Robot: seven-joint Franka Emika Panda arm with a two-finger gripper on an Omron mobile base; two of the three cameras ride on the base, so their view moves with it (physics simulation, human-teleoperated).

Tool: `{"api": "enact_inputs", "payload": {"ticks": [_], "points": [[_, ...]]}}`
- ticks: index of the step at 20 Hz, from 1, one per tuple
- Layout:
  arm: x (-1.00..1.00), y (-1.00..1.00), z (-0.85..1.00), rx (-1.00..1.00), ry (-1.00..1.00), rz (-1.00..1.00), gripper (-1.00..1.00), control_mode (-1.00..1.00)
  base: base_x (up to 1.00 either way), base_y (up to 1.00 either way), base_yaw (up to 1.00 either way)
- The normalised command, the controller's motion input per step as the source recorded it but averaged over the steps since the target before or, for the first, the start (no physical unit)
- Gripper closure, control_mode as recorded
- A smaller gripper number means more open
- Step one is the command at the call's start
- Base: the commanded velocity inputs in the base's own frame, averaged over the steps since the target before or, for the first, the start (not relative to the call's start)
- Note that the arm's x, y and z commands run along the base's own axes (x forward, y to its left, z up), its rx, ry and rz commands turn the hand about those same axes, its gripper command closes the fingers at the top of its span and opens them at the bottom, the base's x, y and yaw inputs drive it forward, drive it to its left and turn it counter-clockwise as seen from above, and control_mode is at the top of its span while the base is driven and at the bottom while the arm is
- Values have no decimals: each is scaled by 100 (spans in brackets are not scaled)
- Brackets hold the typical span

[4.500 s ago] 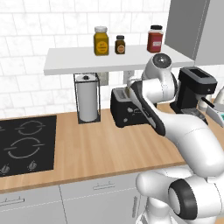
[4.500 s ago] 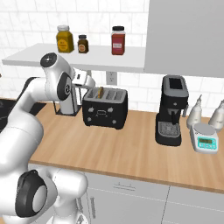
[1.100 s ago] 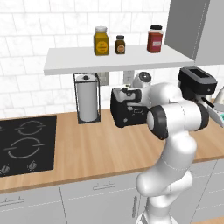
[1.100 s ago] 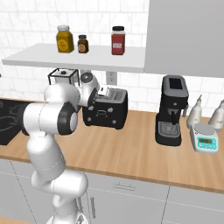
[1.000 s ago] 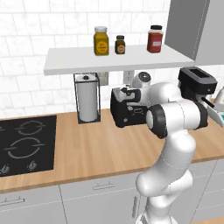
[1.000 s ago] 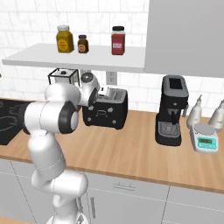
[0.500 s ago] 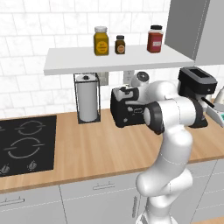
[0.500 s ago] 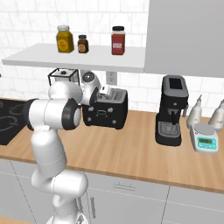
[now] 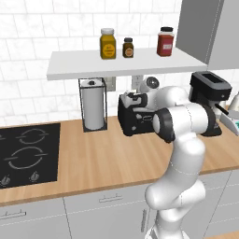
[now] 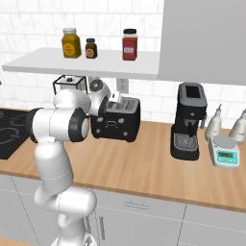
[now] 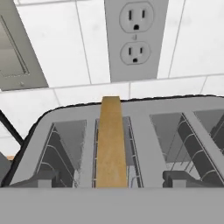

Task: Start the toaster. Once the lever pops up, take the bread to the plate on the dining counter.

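Note:
The black four-slot toaster [image 9: 136,120] [image 10: 115,121] stands on the wooden worktop against the tiled wall. A tan-brown slice of bread [image 11: 110,140] stands on edge in one slot of the toaster [image 11: 144,114], its top edge above the slot. My gripper [image 9: 135,98] [image 10: 116,98] [image 11: 110,179] hangs just over the toaster's top. It is open, with one dark fingertip [image 11: 41,178] on each side of the bread and clear of it. The plate and the dining counter are out of view.
A paper-towel holder [image 9: 93,105] stands left of the toaster, a black hob [image 9: 25,151] further left. The tall black coffee machine [image 10: 188,120] and a small scale [image 10: 226,151] stand to the right. A shelf with jars [image 9: 126,60] overhangs the toaster, and a wall socket [image 11: 135,39] sits behind it.
The arm has swung round from beside the toaster to above it. Over the last second the hand has sunk a little toward the slots, straddling the bread.

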Motion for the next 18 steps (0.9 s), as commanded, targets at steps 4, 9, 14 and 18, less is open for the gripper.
{"api": "enact_inputs", "payload": {"ticks": [4, 9, 14, 18], "points": [[0, 0, -3, -1, -14, -3, 100, -100, 0, 0, 0], [0, -3, -3, 0, -9, -2, 100, -100, 0, 0, 0], [0, 0, 12, 0, -3, 0, 100, -100, 0, 0, 0], [-1, 0, 67, 0, -12, 0, 100, -100, 0, 0, 0]]}}
